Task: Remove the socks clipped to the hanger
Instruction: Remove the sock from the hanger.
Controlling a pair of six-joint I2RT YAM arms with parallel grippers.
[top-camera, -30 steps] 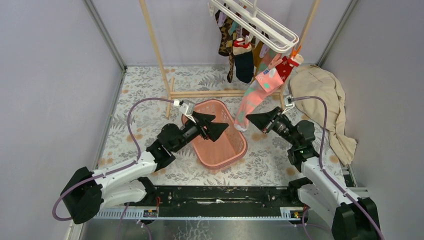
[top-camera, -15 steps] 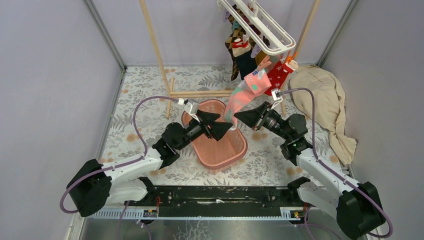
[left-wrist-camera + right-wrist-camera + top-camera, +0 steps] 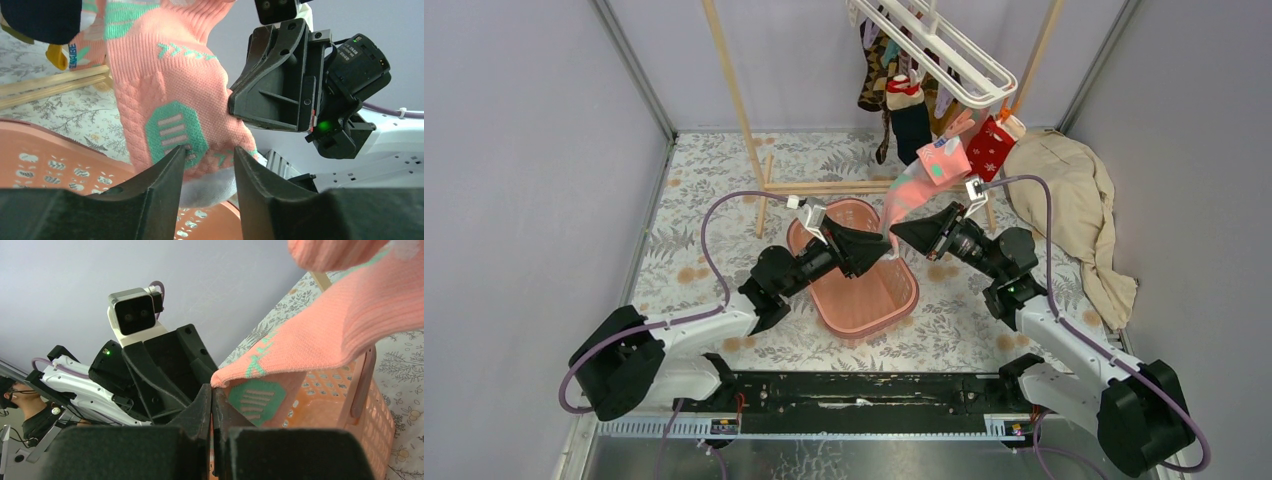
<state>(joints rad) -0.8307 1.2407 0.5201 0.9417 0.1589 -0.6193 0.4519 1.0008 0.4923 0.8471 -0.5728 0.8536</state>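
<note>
The table [image 3: 714, 190], covered in a grey leaf-patterned sheet, carries a wooden rack [image 3: 736, 95] at its far side, and a crumpled beige cloth [image 3: 1074, 185] lies at the far right. The white hanger [image 3: 949, 48] hangs tilted from the top of the rack, with the socks [image 3: 902, 105] dangling from its clips in a cluster, among them a navy sock [image 3: 912, 128] and a red sock [image 3: 990, 148] with white stars. The left arm [image 3: 704, 325] reaches from its base up and to the right over a pink basket [image 3: 864, 305], while the right arm [image 3: 1064, 340] bends at the elbow and points leftward, so the two wrists meet nose to nose above the basket's far rim. Between them the pink sock [image 3: 916, 182] with teal marks stretches slantwise down from a pinkish clip [image 3: 961, 123] on the hanger's near edge. The right gripper [image 3: 212, 390] has its fingers pressed together, pinching the edge of the pink sock near the foot, and the fabric runs taut from there up to the clip. The left gripper [image 3: 209, 160] has its fingers parted, one on either side of the sock's white toe, not closed on it; one fingertip [image 3: 175, 157] sits against the teal patch.
</note>
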